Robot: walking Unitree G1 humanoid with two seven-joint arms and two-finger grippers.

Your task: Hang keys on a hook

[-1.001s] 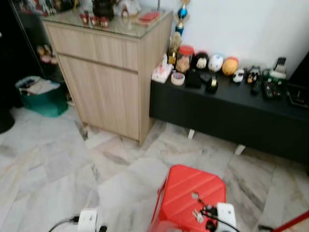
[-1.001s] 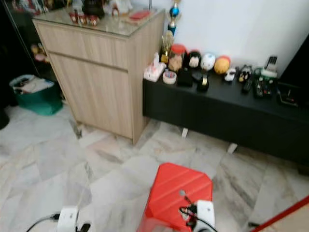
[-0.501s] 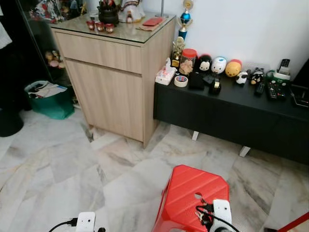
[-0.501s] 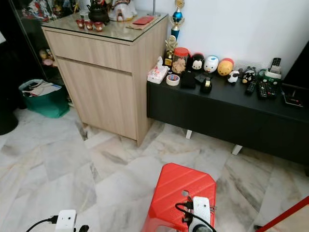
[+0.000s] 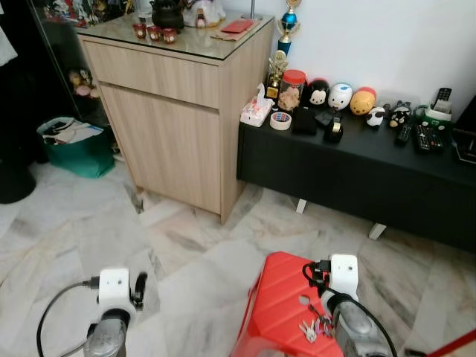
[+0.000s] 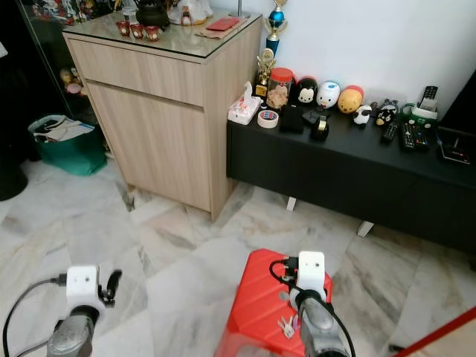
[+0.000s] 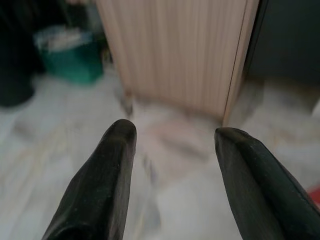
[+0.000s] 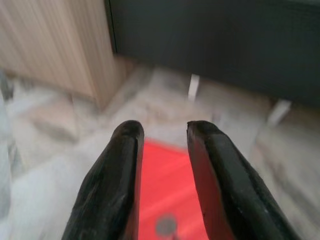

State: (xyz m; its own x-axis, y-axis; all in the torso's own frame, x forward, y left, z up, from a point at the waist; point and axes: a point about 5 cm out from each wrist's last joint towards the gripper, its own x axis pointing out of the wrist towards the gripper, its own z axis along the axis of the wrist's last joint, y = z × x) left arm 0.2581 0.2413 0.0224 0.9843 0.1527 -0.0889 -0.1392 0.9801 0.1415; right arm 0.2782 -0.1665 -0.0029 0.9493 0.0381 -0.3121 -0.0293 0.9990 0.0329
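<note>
— While we go from the left, what comes first?

— A green bin (image 5: 71, 149) on the marble floor (image 5: 89, 230), next to a wood cabinet (image 5: 175, 111) with small things on its glass top.

— And the left gripper (image 7: 172, 145)?

— It hangs low over the floor, left of the stool. In its wrist view the two black fingers (image 7: 102, 185) stand wide apart, nothing between them, with the cabinet foot beyond.

— Then?

— A black bench (image 5: 357, 163) against the white wall, right of the cabinet. A row of round toy heads (image 5: 341, 97) sits on it, with a jar (image 5: 291, 89), a tape roll (image 5: 280, 120) and remotes (image 5: 428, 137).

— Where are the keys (image 5: 311, 327)?

— Flat on the red stool (image 5: 279, 305), near its right edge, just beside the right arm.

— And the right gripper (image 8: 162, 137)?

— Over the stool, apart from the keys. Its fingers (image 8: 112, 185) have a narrow gap between them, released, gripping nothing; red plastic shows through the gap.
</note>
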